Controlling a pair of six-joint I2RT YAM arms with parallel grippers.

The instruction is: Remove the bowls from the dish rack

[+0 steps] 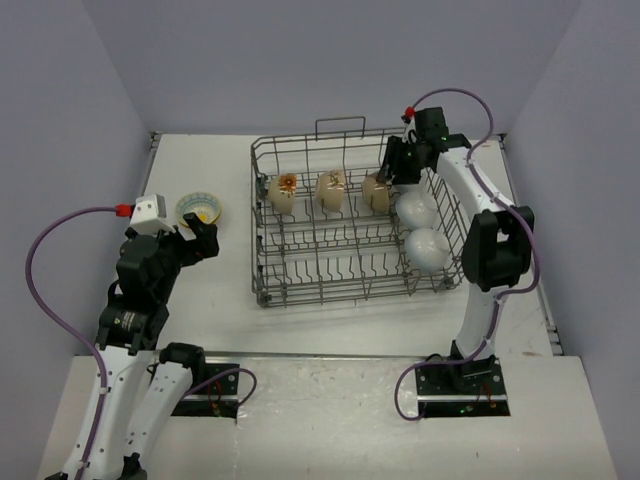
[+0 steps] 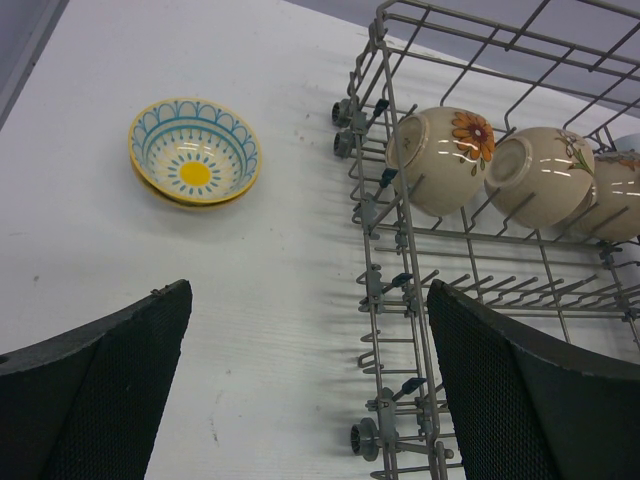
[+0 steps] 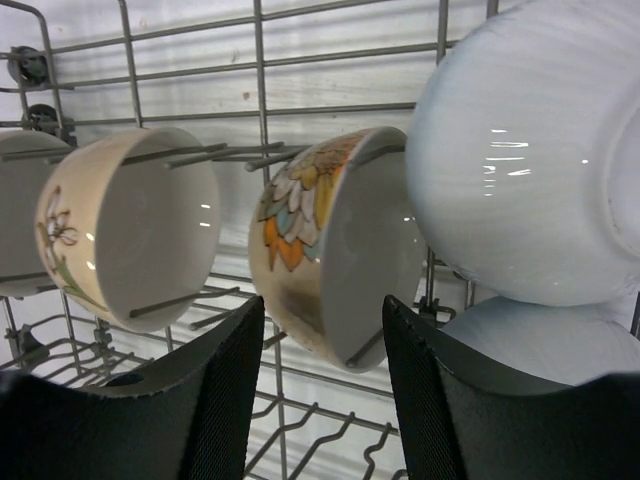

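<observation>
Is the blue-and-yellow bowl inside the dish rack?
No, the blue-and-yellow bowl sits on the table, apart from the dish rack.

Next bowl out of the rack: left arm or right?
Right, I'd say. The right tool is at the dish rack, closing, lined up on the flowered bowl ending the cream row. The left tool hangs open outside the rack, near the teal-rimmed bowl on the table.

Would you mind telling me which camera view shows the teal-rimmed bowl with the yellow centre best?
The left wrist view: the teal-rimmed bowl sits upright on the table, unobstructed, its pattern clear. The top external view shows it small, left of the dish rack. The right wrist view misses it.
</observation>
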